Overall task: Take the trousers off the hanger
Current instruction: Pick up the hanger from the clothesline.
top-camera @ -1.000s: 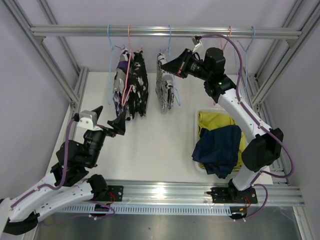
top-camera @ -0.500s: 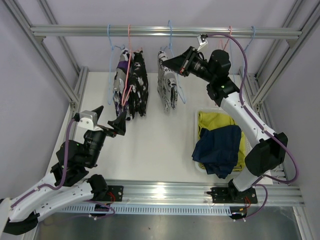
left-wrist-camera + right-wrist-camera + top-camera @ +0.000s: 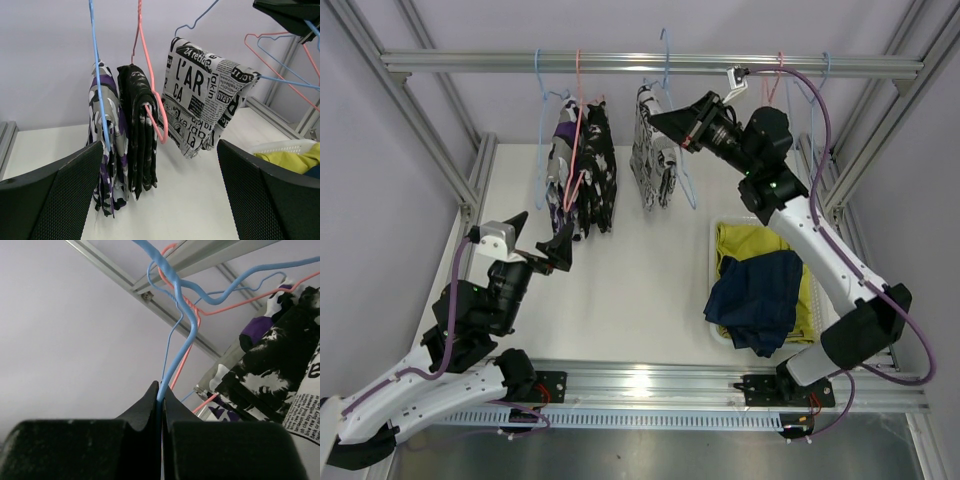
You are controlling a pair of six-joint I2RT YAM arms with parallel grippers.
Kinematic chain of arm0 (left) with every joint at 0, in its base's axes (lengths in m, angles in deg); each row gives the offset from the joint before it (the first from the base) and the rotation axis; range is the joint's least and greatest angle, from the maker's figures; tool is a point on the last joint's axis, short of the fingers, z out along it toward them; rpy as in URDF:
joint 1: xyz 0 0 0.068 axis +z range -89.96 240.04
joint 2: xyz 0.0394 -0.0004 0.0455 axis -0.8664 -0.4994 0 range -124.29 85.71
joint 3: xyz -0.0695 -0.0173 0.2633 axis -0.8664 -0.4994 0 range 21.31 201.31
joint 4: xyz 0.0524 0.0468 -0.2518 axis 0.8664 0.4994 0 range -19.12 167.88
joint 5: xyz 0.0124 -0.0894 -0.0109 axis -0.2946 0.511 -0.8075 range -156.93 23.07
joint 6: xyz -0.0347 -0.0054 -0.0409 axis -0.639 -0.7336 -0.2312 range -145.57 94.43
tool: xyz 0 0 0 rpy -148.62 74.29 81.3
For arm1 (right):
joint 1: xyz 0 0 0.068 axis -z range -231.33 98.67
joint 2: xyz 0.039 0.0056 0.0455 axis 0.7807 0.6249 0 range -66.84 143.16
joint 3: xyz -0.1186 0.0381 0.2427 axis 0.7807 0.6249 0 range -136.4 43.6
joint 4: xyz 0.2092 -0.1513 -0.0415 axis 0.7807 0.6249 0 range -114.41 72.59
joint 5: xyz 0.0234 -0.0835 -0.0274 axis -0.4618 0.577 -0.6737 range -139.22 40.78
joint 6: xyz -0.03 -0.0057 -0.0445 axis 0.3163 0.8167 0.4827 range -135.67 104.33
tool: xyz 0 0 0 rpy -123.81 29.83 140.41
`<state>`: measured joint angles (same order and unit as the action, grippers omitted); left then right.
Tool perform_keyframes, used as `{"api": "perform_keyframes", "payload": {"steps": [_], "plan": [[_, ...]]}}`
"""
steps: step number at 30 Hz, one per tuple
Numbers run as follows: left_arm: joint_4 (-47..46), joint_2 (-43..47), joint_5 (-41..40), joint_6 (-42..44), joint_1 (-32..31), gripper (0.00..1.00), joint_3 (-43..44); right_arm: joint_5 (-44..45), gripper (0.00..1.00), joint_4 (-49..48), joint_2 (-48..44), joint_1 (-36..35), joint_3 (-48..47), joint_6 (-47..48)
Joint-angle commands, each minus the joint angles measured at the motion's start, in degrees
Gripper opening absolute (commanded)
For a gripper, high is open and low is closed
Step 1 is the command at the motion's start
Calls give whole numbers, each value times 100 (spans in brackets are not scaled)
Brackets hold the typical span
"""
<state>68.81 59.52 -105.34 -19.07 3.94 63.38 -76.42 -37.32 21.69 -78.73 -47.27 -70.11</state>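
Three patterned trousers hang below the rail (image 3: 470,62): purple-black-white ones (image 3: 557,175) on a blue hanger, black ones (image 3: 599,170) on a pink hanger (image 3: 150,102), and newsprint ones (image 3: 650,165) on a blue hanger (image 3: 665,55). My right gripper (image 3: 662,118) is shut on that blue hanger's side wire, beside the newsprint trousers (image 3: 200,100). Its hook stands up past the rail. My left gripper (image 3: 552,245) hangs open and empty low on the left, facing the hanging trousers (image 3: 102,165). Yellow-green trousers (image 3: 750,245) and navy trousers (image 3: 760,295) lie in the basket.
A white basket (image 3: 716,240) sits on the table at the right. Empty pink and blue hangers (image 3: 812,95) hang at the rail's right end. Aluminium frame posts (image 3: 470,180) line both sides.
My right gripper has moved right and upward with the blue hanger, and the newsprint trousers came along. The left arm has not moved.
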Motion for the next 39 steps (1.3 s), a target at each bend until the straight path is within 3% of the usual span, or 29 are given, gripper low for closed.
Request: {"api": "perform_keyframes", "payload": {"steps": [1, 6, 11, 14, 23, 32, 39], "plan": [[-40, 18, 203, 18, -15, 99, 4, 1004, 0, -302, -933, -537, -176, 1099], [66, -184, 352, 26, -147, 99, 65, 2663, 0, 1068, -1365, -1494, -431, 2198], [162, -439, 510, -26, -367, 99, 144, 3527, 0, 1729, -1558, -1795, -432, 2349], [163, -544, 546, -35, -507, 99, 153, 4501, 0, 1748, -1690, -2128, -230, 2552], [-311, -737, 432, 123, -789, 99, -31, 6356, 0, 1449, -1559, -3235, 35, 2702], [-742, -1370, 431, 299, -877, 100, 100, 7333, 0, 1809, -979, -3966, -809, 2517], [-1015, -1160, 783, 317, -894, 99, -128, 7730, 0, 1801, -741, -4274, -1143, 2482]]}}
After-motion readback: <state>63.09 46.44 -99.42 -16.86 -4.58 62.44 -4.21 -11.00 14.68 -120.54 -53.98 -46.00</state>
